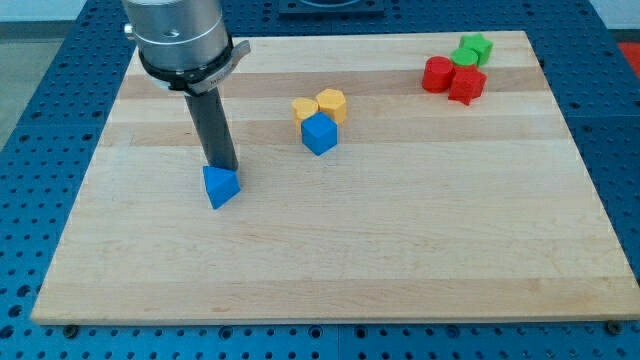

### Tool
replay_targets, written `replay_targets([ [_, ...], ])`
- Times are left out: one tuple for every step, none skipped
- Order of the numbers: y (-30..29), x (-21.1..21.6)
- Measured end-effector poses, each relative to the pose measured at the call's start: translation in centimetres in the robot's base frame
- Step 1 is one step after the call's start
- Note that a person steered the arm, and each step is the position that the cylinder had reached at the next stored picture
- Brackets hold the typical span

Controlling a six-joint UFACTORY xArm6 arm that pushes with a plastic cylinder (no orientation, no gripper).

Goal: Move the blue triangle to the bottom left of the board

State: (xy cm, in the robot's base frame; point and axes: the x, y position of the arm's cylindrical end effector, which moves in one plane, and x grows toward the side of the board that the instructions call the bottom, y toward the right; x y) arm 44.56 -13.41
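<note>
Pointing one corner toward the view's bottom-left, the blue triangle [221, 186] lies flat on the worktop [400, 250], its flat back edge turned toward the view's top-right; it is too compact for a clear long axis to be made out. It is a small wedge of bright blue, its top face lighter than its shaded sides, with crisp edges. My tip [225, 166] stands right at the triangle's upper edge, touching it or just short of it; the exact contact cannot be told. The arm carries no pincer, only the straight dark rod, so nothing opens, closes or grips.

Taken from my tip, the triangle sits just below it, toward the view's bottom, left of the board's middle. To the tip's right, a little higher in the view, is a blue cube [319, 133], with an orange block [306, 108] and a yellow block [332, 104] touching one another just above it; their shapes are hard to tell. Well apart, far to the tip's upper right near the board's top-right corner, two red blocks [437, 74] [467, 85] and two green blocks [472, 49] sit in a tight cluster.
</note>
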Motion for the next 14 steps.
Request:
replay_targets([
  [0.0, 0.7],
  [0.0, 4.1],
  [0.0, 6.3],
  [0.2, 6.0],
  [4.9, 5.3],
  [6.0, 7.1],
  [5.9, 7.3],
  [5.2, 6.4],
  [3.1, 6.3],
  [0.9, 7.0],
  [-1.0, 9.0],
  [-2.4, 10.0],
  [-0.8, 7.8],
  [4.6, 8.3],
])
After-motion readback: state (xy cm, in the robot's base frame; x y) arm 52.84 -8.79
